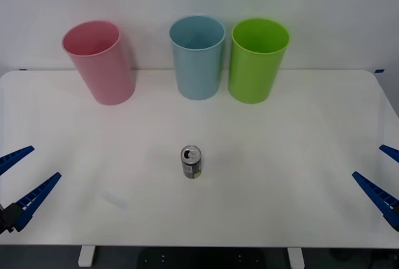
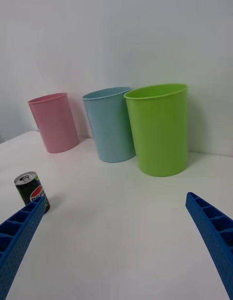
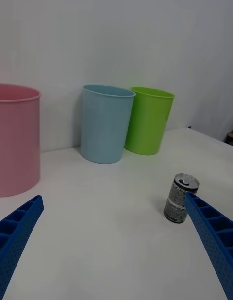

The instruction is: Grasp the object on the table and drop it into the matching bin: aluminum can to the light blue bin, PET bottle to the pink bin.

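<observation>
Both claws, left [image 1: 17,180] and right [image 1: 385,179], hang spread at table [image 1: 299,157] edges.

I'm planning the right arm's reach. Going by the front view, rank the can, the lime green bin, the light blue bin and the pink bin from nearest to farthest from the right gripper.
From the right gripper, open at the table's right edge:
1. Lime green bin, back right of centre; too close to call against the can.
2. Aluminum can, standing mid-table.
3. Light blue bin, back centre.
4. Pink bin, back left.
</observation>
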`<state>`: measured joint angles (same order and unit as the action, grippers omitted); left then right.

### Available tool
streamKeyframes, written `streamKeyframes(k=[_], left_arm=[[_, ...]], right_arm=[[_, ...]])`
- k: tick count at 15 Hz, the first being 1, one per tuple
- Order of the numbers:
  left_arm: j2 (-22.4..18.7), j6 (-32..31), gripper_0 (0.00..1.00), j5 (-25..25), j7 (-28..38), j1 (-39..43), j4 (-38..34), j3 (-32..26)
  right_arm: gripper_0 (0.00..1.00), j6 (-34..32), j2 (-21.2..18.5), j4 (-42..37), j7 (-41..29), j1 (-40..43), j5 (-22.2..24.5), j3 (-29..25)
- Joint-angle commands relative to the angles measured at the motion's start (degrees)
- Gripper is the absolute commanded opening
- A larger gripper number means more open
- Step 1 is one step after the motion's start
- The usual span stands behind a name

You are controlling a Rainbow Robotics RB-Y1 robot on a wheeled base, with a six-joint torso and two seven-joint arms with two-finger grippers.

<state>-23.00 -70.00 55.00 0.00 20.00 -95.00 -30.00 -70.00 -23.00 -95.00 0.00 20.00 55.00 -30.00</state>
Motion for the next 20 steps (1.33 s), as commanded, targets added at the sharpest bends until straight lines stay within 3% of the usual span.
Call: streamKeyframes(k=[1,8,13,17,20], left_arm=[[0.00,0.00,1.00,0.00,0.00,0.00,0.00,0.00],[0.00,0.00,1.00,0.00,0.00,0.00,0.00,0.00],[0.00,0.00,1.00,0.00,0.00,0.00,0.00,0.00],[0.00,0.00,1.00,0.00,0.00,0.00,0.00,0.00],[0.00,0.00,1.00,0.00,0.00,0.00,0.00,0.00]], right_arm=[[1.00,-0.14,0.59,-0.01,0.00,0.21,0.46,0.03],[1.00,1.18,-2.84,-1.42,0.18,1.62,-0.07,4.95],[1.00,-1.45,-4.42,4.65,1.76,-2.25,-0.07,11.81],[1.00,-0.75,-4.42,7.64,4.75,-5.15,0.20,16.55],[1.00,3.38,-4.34,7.99,10.99,-6.03,0.02,20.42]])
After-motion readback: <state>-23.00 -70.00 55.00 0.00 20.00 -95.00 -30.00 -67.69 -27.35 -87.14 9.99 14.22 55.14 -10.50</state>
